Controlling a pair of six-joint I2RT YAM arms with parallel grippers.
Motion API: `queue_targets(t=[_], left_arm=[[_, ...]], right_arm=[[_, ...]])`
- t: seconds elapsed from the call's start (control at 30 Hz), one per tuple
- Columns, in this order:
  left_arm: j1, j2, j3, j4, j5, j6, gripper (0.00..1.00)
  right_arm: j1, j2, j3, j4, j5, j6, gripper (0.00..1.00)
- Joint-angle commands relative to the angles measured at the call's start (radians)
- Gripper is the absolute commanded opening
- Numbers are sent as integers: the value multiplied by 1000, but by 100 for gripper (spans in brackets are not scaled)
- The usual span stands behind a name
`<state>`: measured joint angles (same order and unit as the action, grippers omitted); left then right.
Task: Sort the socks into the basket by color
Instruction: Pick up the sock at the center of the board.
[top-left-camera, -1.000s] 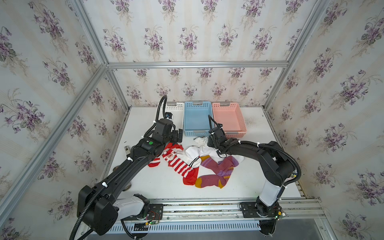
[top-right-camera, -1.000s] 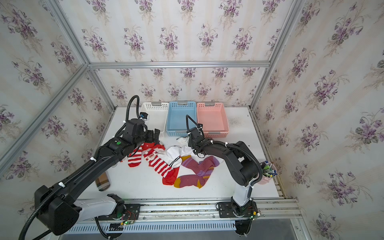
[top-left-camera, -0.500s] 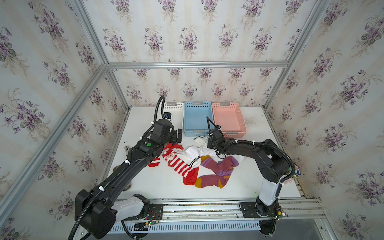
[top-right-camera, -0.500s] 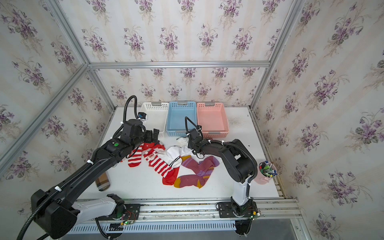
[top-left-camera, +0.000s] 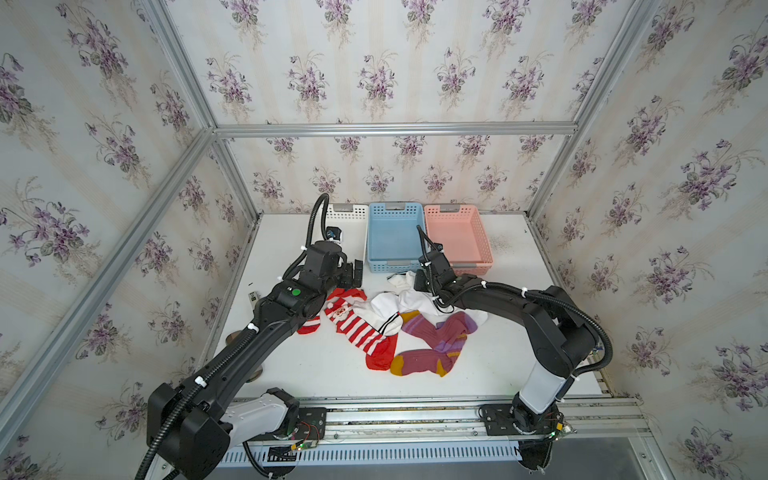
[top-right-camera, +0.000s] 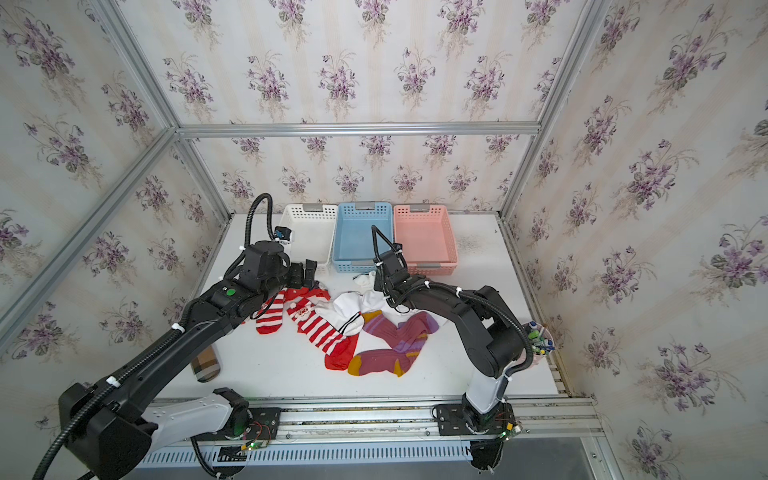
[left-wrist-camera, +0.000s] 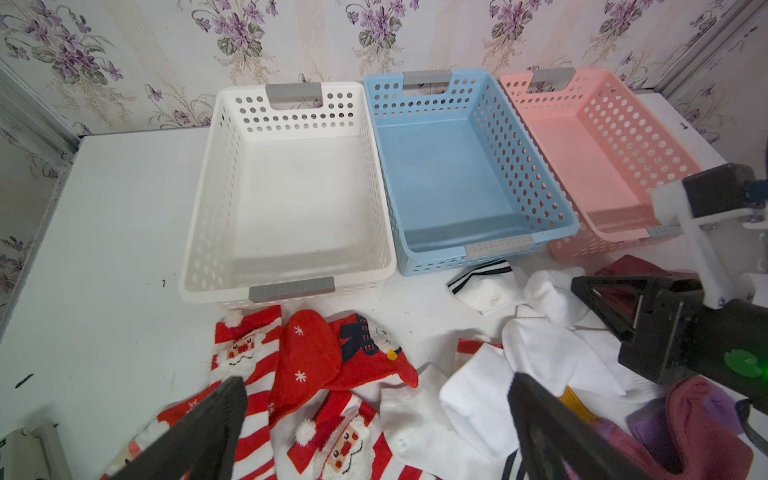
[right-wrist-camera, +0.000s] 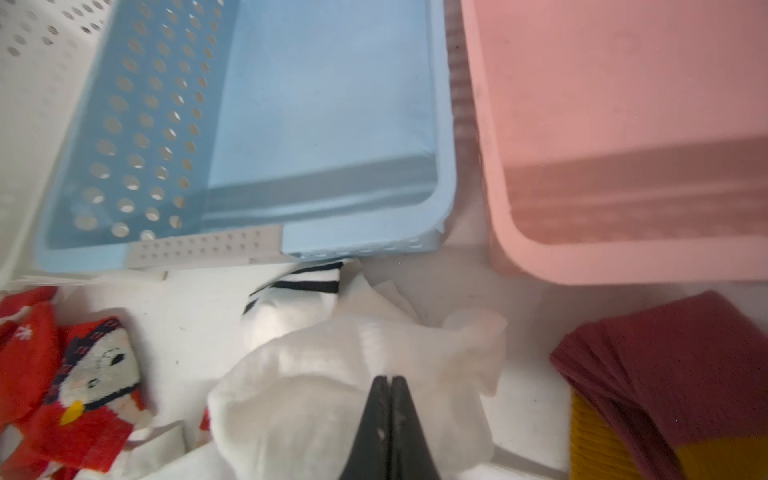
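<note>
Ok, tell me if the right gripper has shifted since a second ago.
No. The right gripper stays just before the blue basket's near corner; only its jaws have shut, on the white sock.

Right hand (right-wrist-camera: 389, 380) now tight on sock (right-wrist-camera: 316, 374)

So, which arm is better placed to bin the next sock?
Right: the right gripper is shut on a white fabric sock; the left gripper hangs open above the red-striped Santa socks.

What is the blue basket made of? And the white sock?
Blue basket: it looks like hard, smooth plastic, with stiff walls full of round holes. White sock: probably soft knitted cloth, matte; it bunches and wrinkles.
</note>
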<state>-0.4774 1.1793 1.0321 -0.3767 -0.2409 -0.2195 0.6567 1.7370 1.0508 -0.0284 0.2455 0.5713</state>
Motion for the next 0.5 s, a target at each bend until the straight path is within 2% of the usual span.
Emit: queue_targets(t=[0.0,0.27,0.47], left_arm=[[0,-8,-5,17,-15,0,100],[1,-26,-17,19,-31,-6,100],[-1,-30,-14,13,-29,-7,100]], right_arm=[[13,-44,25,-19,0,-23,0],[59,-132,125,-67,-19,-100,0],[70,-113,224,-58,-60,-146,0]])
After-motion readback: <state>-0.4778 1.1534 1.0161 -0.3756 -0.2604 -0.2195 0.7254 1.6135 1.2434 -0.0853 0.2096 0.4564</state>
